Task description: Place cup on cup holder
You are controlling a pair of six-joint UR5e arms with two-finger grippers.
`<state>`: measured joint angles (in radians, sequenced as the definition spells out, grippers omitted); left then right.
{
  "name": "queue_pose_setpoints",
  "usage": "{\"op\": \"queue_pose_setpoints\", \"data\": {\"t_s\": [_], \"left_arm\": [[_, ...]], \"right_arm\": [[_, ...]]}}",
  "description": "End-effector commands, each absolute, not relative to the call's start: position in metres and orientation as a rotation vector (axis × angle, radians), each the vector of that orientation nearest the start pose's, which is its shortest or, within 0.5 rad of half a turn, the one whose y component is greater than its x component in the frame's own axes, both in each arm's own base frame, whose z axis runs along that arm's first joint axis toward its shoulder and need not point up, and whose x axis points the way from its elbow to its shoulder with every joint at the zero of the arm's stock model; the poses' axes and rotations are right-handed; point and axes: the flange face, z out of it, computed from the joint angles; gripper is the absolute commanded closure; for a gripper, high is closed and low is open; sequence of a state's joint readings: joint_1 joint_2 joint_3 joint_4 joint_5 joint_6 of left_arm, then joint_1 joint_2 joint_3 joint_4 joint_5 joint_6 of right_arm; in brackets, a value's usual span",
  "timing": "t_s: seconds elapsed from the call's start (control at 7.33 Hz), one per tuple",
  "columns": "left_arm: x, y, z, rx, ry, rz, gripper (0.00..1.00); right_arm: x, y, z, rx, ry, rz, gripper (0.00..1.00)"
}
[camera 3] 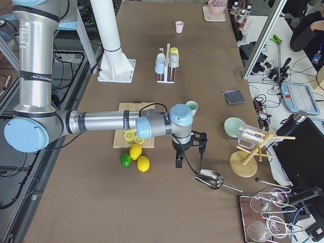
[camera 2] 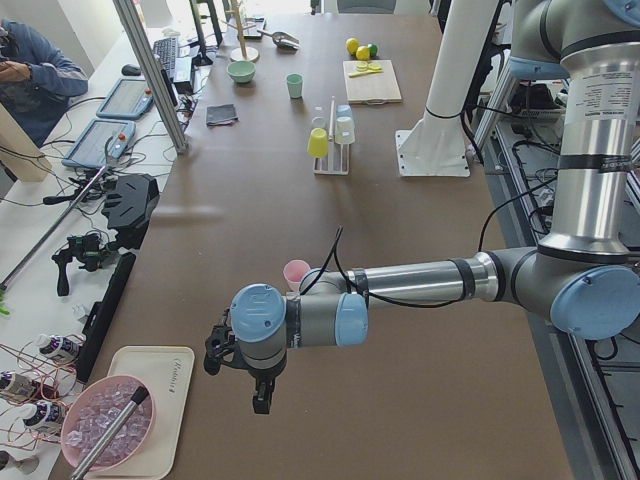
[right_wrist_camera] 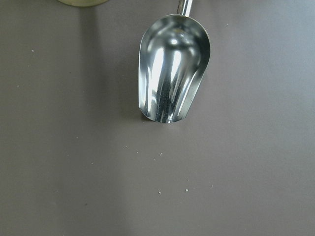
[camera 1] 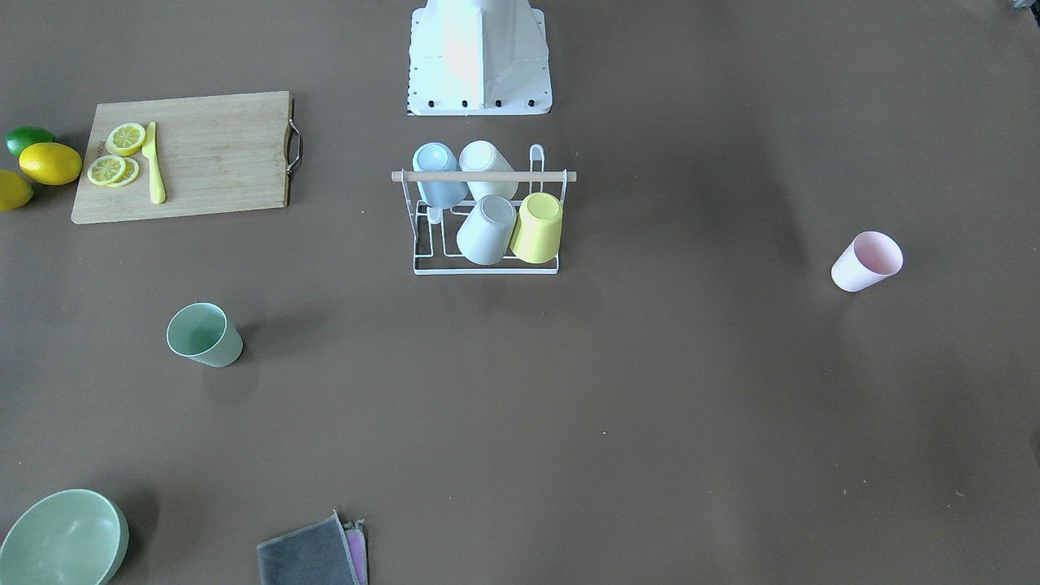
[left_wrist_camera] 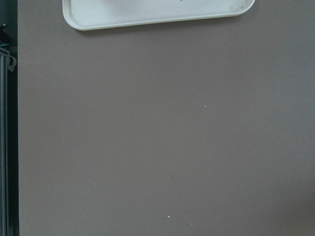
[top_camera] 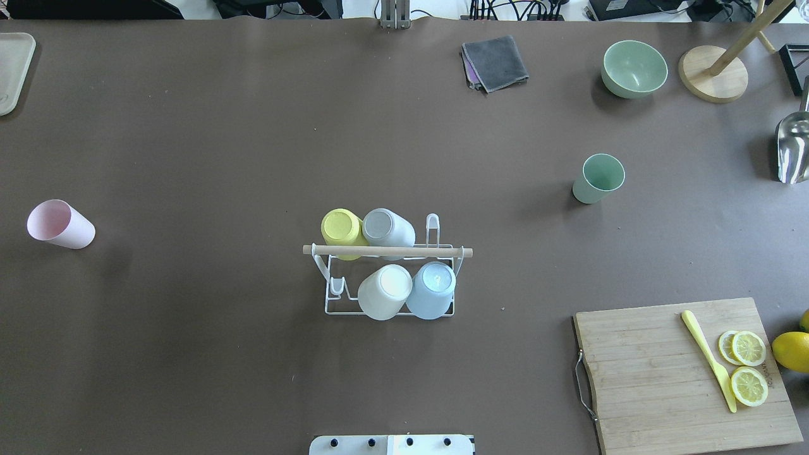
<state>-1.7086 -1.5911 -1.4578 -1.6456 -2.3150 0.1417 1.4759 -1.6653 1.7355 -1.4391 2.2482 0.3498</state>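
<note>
The white wire cup holder with a wooden rod across its top stands mid-table and carries a yellow, a grey, a white and a blue cup upside down; it also shows in the front view. A pink cup stands mouth up far to the robot's left. A green cup stands mouth up at the right. My left gripper hangs over the table beyond the pink cup, near a white tray. My right gripper hangs past the green cup, over a metal scoop. I cannot tell whether either is open.
A cutting board with lemon slices and a yellow knife lies at the near right, with lemons beside it. A green bowl, a grey cloth, a wooden stand and the scoop lie at the far right. The white tray is at the far left.
</note>
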Motion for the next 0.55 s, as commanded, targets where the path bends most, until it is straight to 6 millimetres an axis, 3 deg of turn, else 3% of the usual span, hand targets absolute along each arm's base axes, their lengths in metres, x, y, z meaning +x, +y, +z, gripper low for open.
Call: {"op": "queue_pose_setpoints", "data": {"t_s": [0.0,0.41], "left_arm": [[-0.098,-0.51,0.681,0.055,0.745,-0.018,0.02],[-0.091,-0.501,0.686,0.038,0.775,-0.014,0.02]], "right_arm": [[0.027,-0.468,0.614,0.045,-0.702,0.175,0.0],[0.028,-0.466,0.617,0.043,-0.698,0.177,0.0]]}}
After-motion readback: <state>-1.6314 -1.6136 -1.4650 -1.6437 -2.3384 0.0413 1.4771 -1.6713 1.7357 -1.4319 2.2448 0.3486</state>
